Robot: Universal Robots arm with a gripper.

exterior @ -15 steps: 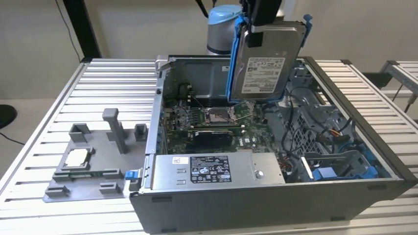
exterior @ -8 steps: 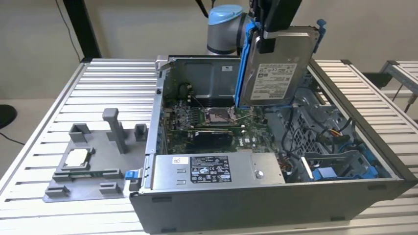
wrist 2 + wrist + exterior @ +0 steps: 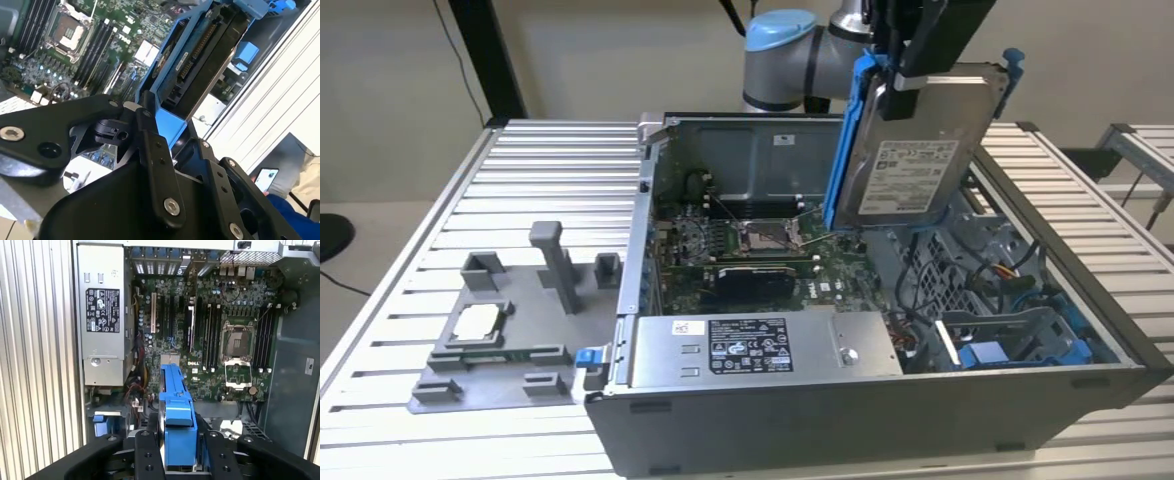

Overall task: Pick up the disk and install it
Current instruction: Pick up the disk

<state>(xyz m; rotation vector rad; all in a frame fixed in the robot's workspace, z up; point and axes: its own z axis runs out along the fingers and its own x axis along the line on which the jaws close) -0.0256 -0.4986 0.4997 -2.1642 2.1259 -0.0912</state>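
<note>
The disk (image 3: 914, 150), a silver-grey drive with a white label and a blue frame, hangs upright above the open computer case (image 3: 881, 410). My gripper (image 3: 927, 80) is shut on its upper end, over the case's back right part in the exterior view. In both wrist views the black fingers (image 3: 147, 450) clamp the blue frame from either side. The second wrist view shows the disk (image 3: 200, 65) edge-on with its connector side visible. In the first wrist view the disk (image 3: 176, 410) points down toward the motherboard (image 3: 220, 340).
A long grey box with stickers (image 3: 767, 345) lies along the case's front. Blue-edged drive bays (image 3: 1001, 345) sit at the case's right in the exterior view. On the exterior view's left, a grey fixture (image 3: 507, 350) holds a small silver chip (image 3: 478, 322). The case stands on a slatted metal table (image 3: 520, 180).
</note>
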